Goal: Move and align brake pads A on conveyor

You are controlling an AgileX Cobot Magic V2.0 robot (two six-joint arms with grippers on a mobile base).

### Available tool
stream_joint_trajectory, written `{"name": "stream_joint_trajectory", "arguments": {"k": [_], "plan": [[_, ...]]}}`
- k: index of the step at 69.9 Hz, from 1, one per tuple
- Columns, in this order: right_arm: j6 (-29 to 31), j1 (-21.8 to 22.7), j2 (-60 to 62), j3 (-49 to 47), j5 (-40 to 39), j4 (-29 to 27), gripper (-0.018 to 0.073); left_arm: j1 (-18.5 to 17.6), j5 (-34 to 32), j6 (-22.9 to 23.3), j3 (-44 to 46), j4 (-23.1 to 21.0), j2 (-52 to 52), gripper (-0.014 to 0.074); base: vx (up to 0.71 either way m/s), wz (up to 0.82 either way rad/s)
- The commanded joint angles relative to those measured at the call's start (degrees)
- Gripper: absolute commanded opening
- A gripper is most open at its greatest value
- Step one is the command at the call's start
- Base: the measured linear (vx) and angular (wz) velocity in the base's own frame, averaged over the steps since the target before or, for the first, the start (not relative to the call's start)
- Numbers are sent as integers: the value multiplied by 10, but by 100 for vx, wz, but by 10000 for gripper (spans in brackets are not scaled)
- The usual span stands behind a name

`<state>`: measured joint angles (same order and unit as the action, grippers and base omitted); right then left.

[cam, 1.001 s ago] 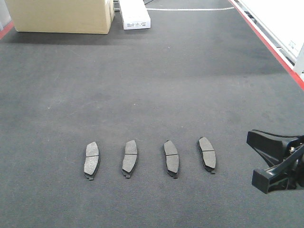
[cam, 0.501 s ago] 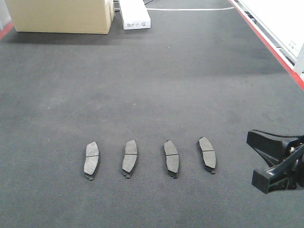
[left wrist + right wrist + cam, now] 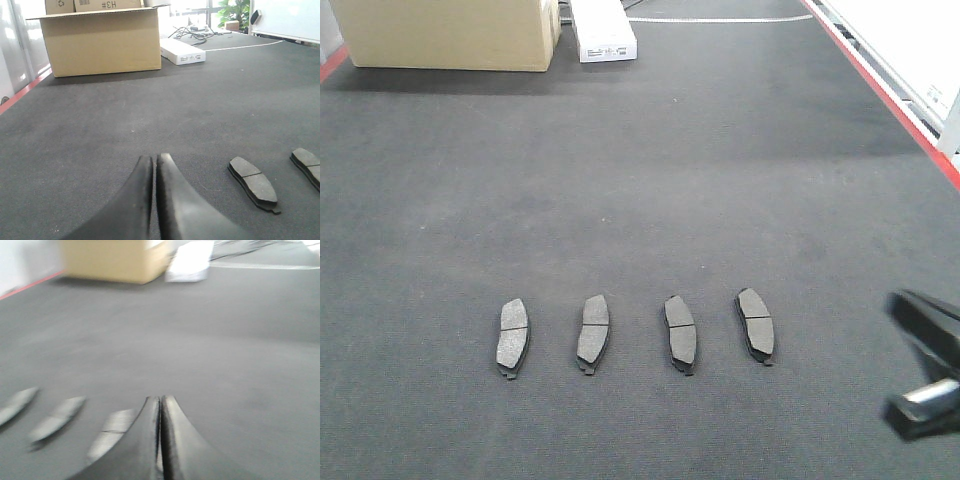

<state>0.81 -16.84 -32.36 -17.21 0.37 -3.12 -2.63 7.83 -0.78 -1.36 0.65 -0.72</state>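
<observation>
Brake pads A (image 3: pixel 636 333) sit in a row on the conveyor (image 3: pixel 640 180), long axes pointing away; the right end effector (image 3: pixel 927 370), blurred, is nearer, pads to its left. Left wrist: left end effector (image 3: pixel 155 165) clenched, empty. Right wrist: fingertips pressed together, holding nothing.

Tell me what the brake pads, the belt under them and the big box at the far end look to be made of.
Brake pads A: likely pressed friction compound, matte speckled grey, on a darker backing edge.
Conveyor: seemingly felt-like fabric, dull charcoal, fuzzy texture, no shine.
Box: corrugated cardboard, plain tan, with folded flaps and printed marks.
</observation>
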Motion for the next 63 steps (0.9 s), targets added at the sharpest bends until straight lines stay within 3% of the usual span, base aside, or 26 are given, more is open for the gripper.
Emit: {"name": "stream_joint_trajectory", "arguments": {"k": [1,7,15,28,40,63], "plan": [[-3,59,38,22,-62,7,-6,3,-42,4,5,-1,-7,-6,0,0],[-3,119,92,59,-58,22,-6,3,-42,4,5,-1,-7,-6,0,0],[-27,165,170,116,-54,37,-6,3,-42,4,5,-1,-7,-6,0,0],[-66,168,277,200,-52,45,-6,3,-42,4,5,-1,-7,-6,0,0],[-70,168,339,200,5,45,-6,3,-42,4,5,-1,-7,-6,0,0],[-72,168,338,200,6,45,-6,3,-42,4,5,-1,-7,-6,0,0]]}}
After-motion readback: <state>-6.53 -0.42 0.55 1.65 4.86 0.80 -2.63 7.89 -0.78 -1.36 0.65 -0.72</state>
